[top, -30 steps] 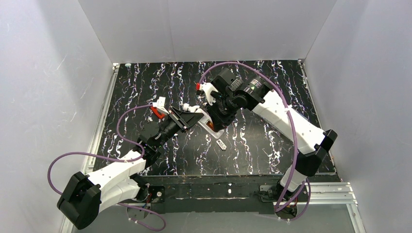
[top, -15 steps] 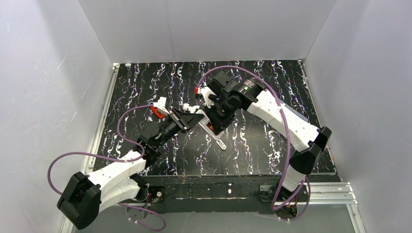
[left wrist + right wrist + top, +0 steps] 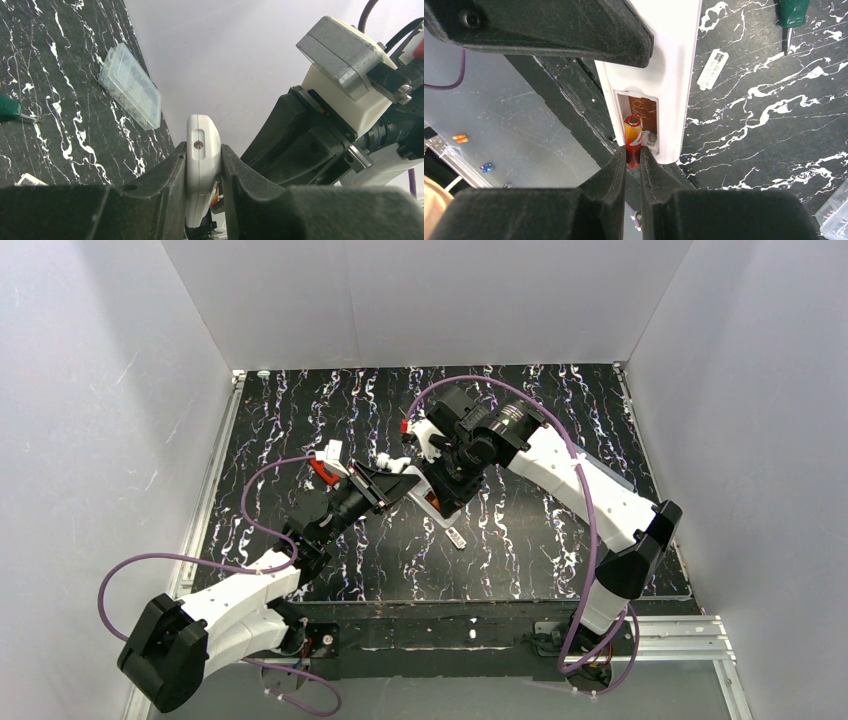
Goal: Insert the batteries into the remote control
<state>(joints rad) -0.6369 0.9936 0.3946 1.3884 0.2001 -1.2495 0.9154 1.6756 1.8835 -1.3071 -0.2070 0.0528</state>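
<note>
Remote control [image 3: 202, 155] is clamped in your left tool [image 3: 202, 150] over the tabletop's [image 3: 570, 430] middle. Right tool [image 3: 633, 155] pinches 1 battery [image 3: 633, 132], its end in the open bay [image 3: 648, 111], not yet seated. Other slot looks empty; 0 loaded so far.

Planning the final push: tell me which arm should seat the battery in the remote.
Right. The right gripper pinches the battery, its end inside the open bay of the remote control. The left gripper is clamped on the remote control, steadying it.
</note>
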